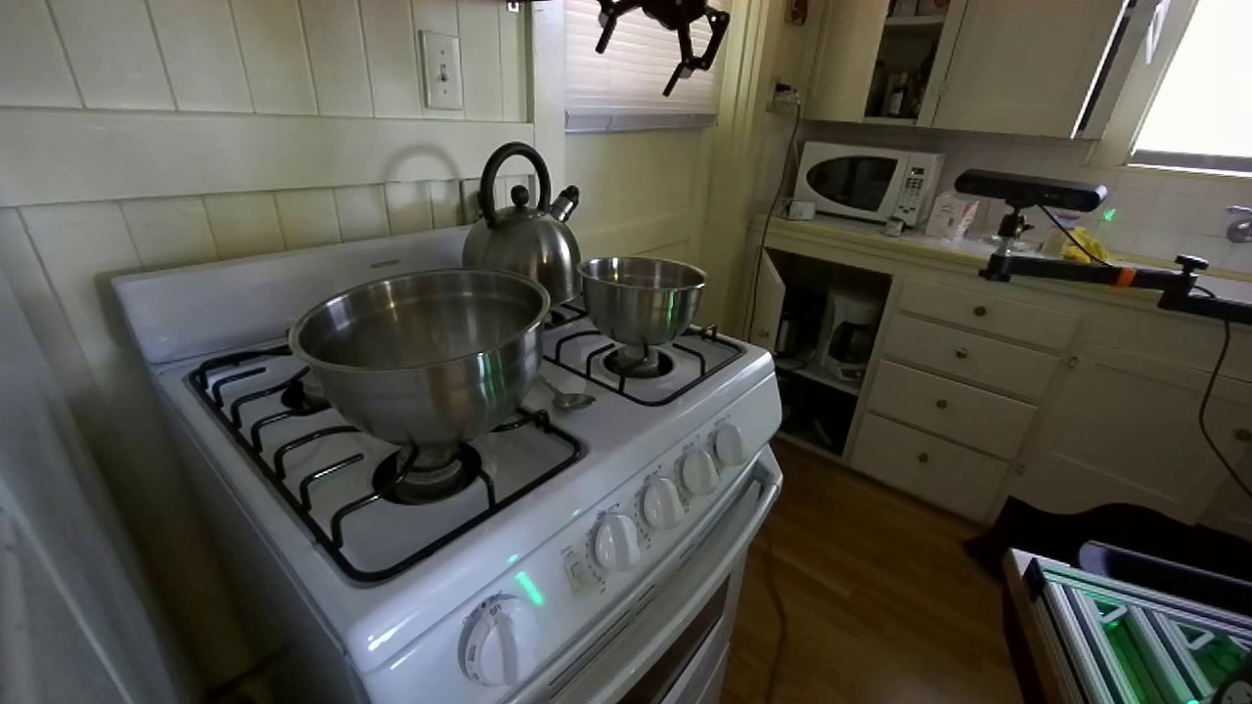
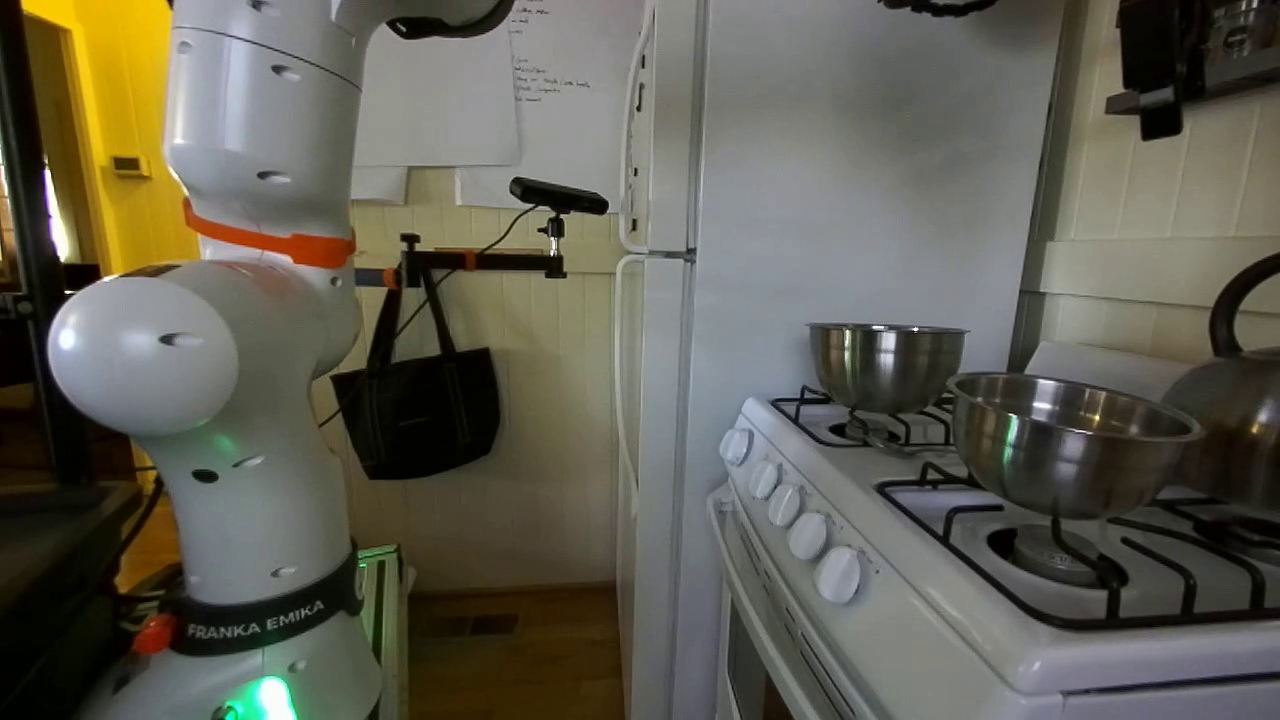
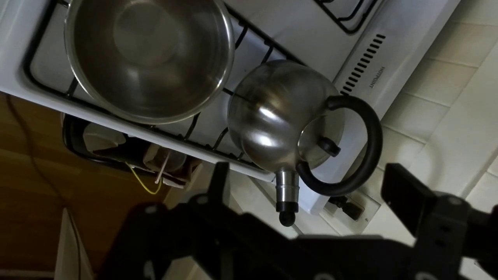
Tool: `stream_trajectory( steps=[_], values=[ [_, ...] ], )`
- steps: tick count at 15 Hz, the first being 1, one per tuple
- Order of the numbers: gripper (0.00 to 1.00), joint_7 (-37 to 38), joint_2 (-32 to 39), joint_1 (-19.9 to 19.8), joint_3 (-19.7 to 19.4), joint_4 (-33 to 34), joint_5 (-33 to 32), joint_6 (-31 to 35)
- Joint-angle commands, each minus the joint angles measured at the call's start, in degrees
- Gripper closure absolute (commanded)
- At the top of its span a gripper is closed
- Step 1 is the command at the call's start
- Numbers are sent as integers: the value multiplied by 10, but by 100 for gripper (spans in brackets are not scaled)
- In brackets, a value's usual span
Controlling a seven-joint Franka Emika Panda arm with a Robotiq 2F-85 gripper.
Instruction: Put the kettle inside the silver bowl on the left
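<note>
Refrigerator point(image 2: 860, 180), flat-sided and smooth white, stands just beside the gas stove point(image 1: 626, 430). Across from the stove's front, a Franka Emika Panda arm point(image 2: 280, 400) rises in plump, glossy white shells with an orange band. The stove is shiny white, ribbed on top with black bars. Over its left front burner point(image 1: 416, 489), as one faces it, sits the wide silver bowl point(image 1: 430, 391), deep satin steel with a flared rim. I see the kettle point(image 3: 272, 112) upright at the right rear: a polished steel dome, a black arched handle, a short capped spout. Just in front of it stands a smaller steel bowl point(image 1: 641, 303). Well above hangs the black, angular Robotiq gripper point(image 1: 634, 70), its jaws wide apart. A shiny metal spoon point(image 1: 572, 400) lies between the two bowls; round white knobs point(image 1: 663, 503) line the stove's face.
</note>
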Motion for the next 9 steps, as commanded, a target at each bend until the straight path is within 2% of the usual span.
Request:
stream_trajectory(
  steps=[1, 3, 6, 9],
  values=[
    [0, 36, 6, 3, -2, 2, 1, 9],
    [0, 118, 29, 7, -7, 21, -15, 27],
    [0, 203, 90, 0, -9, 95, -17, 37],
    [0, 239, 161, -9, -12, 188, -27, 26]
  ],
)
